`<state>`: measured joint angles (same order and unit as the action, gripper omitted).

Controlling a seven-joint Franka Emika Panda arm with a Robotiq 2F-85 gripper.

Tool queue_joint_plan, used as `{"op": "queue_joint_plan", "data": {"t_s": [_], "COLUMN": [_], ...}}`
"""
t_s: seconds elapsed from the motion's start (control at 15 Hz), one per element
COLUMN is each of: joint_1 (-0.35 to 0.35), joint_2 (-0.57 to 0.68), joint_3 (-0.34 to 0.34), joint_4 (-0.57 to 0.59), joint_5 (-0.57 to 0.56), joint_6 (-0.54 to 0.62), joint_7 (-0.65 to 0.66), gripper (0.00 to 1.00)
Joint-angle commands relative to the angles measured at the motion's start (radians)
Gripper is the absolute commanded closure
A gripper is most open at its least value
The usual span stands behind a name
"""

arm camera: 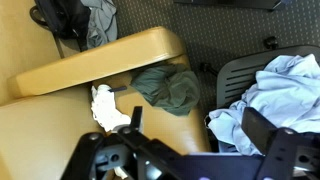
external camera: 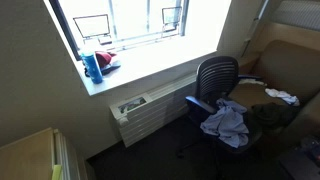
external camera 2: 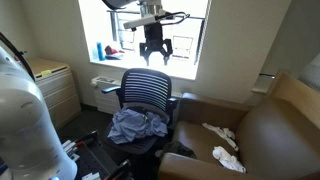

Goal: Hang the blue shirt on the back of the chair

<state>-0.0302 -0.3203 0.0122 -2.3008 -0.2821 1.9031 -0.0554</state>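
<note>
The blue shirt (external camera 2: pixel 138 124) is hiding the chair (external camera 2: pixel 146 90) seat. In the wrist view the gripper (arm camera: pixel 195 132) is running off the bottom edge.

We see daylight entering through the window (external camera: pixel 130 20), which is burnt out to plain white in both exterior views. The sill (external camera: pixel 150 68) below it glares strongly. The room itself is dim: the floor (external camera: pixel 150 150) is almost black and shows little detail. In an exterior view the claw (external camera 2: pixel 154 52) is only a dark silhouette against the bright pane. In the wrist view the light is softer and even, but the fingers (arm camera: pixel 262 135) close to the lens are out of focus.
</note>
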Motion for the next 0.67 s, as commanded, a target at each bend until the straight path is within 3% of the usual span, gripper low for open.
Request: {"op": "queue_joint_plan", "data": {"t_s": [0.0,0.33,0.4,0.6], "joint_1": [0.006,0.006,0.002,-0.067], "joint_2": [0.0,0.0,-0.045,-0.091], "joint_3": [-0.005,-0.005,-0.043,-0.078], "joint_4": [0.002,0.002,-0.004,-0.07], "joint_5": [-0.001,-0.001,0.035,-0.129], "joint_6": [-0.003,-0.003,0.026,0.209], "joint_7": [0.001,0.001,-0.072,-0.009], "gripper": [0.0,0.0,0.0,0.0]}}
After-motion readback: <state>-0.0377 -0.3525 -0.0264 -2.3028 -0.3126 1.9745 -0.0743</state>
